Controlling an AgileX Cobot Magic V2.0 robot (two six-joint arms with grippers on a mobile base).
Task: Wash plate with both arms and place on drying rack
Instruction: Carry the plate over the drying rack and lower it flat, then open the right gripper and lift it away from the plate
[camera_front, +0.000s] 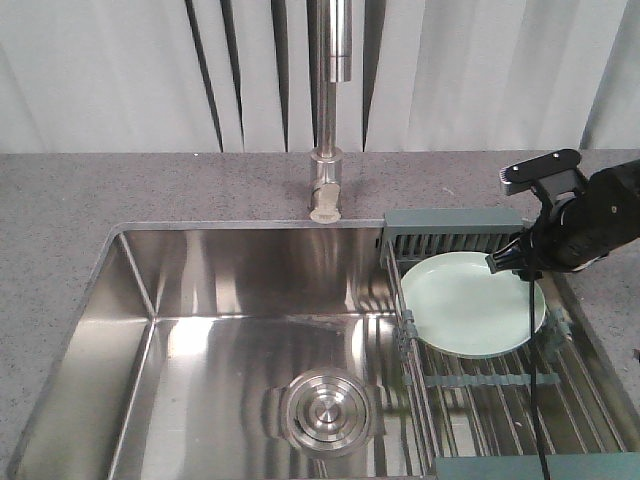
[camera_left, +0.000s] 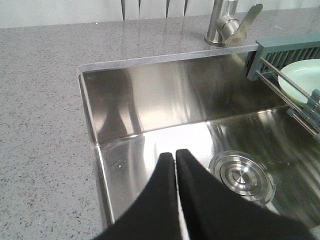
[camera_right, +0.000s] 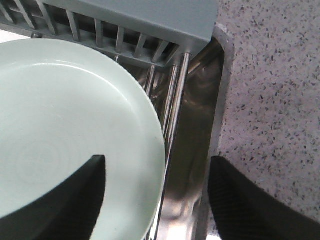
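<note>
The pale mint-green plate (camera_front: 470, 305) (camera_right: 60, 125) lies flat on the steel rods of the drying rack (camera_front: 500, 385), close to its grey-green far end bar (camera_right: 150, 20). My right gripper (camera_right: 157, 167) is open and hovers over the plate's right rim. One finger (camera_right: 85, 195) is above the plate and the other is over the sink edge. The black right arm (camera_front: 585, 220) reaches in from the right. My left gripper (camera_left: 175, 152) is shut and empty over the sink's left half. It is out of the front view. The plate's edge (camera_left: 302, 80) shows in the left wrist view.
The steel sink basin (camera_front: 230, 340) has a round drain (camera_front: 328, 410) (camera_left: 242, 175) near the rack. A tall faucet (camera_front: 328, 130) stands on the far rim. Speckled grey countertop (camera_front: 70, 200) (camera_right: 275, 75) surrounds the sink. A black cable (camera_front: 535, 380) hangs across the rack.
</note>
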